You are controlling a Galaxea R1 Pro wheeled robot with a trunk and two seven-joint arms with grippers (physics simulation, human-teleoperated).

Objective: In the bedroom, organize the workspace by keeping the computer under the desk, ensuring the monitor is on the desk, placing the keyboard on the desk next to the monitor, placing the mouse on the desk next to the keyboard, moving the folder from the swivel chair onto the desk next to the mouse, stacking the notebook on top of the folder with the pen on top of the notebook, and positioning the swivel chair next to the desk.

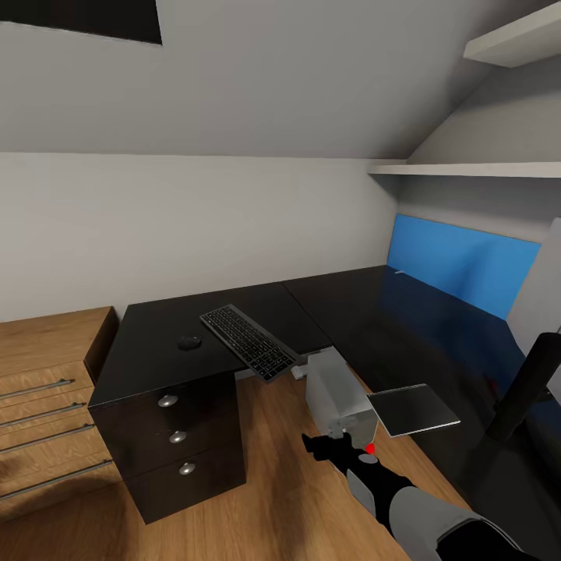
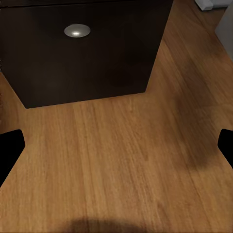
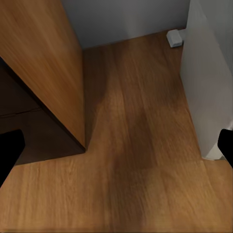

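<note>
The black L-shaped desk [image 1: 366,312] fills the middle of the head view. The dark keyboard [image 1: 249,341] lies at an angle on its left wing, its near end sticking out past the inner edge. The small dark mouse [image 1: 189,342] sits just left of it. The light-grey computer [image 1: 336,393] stands on the floor in the desk's inner corner. At the far right the monitor [image 1: 543,284] stands on the desk, cut off by the frame. My right gripper [image 1: 331,448] [image 3: 116,145] hangs open just in front of the computer. My left gripper [image 2: 116,145] is open above bare floor. The folder and swivel chair are out of view.
Dark drawers [image 1: 178,436] [image 2: 87,53] with round silver knobs stand under the left wing. A light wooden chest [image 1: 47,389] is beside them. A flat grey slab [image 1: 413,409] juts out beside the computer. A blue back panel [image 1: 460,261] and wall shelves [image 1: 467,169] are at the right.
</note>
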